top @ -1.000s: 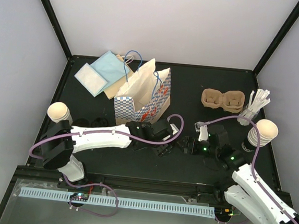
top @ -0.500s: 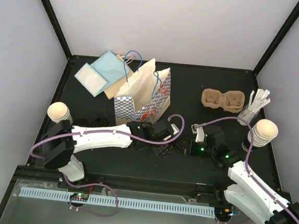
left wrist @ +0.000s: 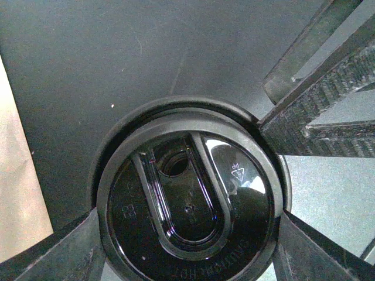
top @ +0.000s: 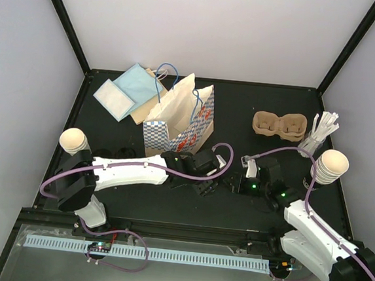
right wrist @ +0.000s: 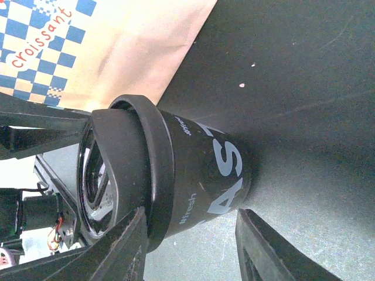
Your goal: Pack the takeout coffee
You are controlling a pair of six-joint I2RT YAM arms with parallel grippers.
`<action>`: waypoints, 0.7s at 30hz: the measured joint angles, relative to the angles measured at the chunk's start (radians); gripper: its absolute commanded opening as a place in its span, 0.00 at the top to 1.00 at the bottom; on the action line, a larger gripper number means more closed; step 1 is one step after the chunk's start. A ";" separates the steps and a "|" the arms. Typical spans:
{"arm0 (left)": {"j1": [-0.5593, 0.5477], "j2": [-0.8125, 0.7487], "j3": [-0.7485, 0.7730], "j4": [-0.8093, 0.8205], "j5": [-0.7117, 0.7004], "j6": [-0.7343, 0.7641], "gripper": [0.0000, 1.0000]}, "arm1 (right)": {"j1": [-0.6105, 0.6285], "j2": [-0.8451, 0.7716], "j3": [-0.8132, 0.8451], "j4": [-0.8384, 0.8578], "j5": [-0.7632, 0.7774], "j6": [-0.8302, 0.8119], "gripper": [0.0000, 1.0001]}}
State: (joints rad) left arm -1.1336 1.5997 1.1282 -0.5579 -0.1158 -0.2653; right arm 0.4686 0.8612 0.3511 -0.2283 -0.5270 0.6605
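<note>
One black-sleeved cup [right wrist: 205,170] with white lettering stands on the desk [right wrist: 304,88], directly ahead of the right gripper [right wrist: 192,213]. That gripper's jaws stand wide apart at the cup's side, and whether they touch it cannot be told. The black lid [left wrist: 190,205] sits on the cup's mouth, directly below the left gripper [top: 205,183], whose fingers [left wrist: 64,252] bear on opposite sides of the rim. The step looks like capping. The next move calls for a straight downward press to seat the rim, then a lift toward the pulp tray [top: 279,125], well beyond the right gripper.
</note>
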 measured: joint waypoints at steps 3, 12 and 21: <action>0.000 0.010 0.011 -0.004 -0.001 0.000 0.33 | -0.006 -0.008 0.000 -0.007 0.002 -0.001 0.54; 0.000 0.022 0.027 -0.016 -0.001 -0.005 0.33 | -0.009 -0.088 0.061 -0.117 -0.006 -0.044 0.88; 0.000 0.035 0.046 -0.035 0.000 -0.007 0.33 | -0.010 -0.064 0.079 -0.106 -0.100 -0.056 0.99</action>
State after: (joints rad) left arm -1.1339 1.6344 1.1744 -0.5926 -0.1158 -0.2726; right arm 0.4583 0.7971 0.4301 -0.3347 -0.6273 0.6044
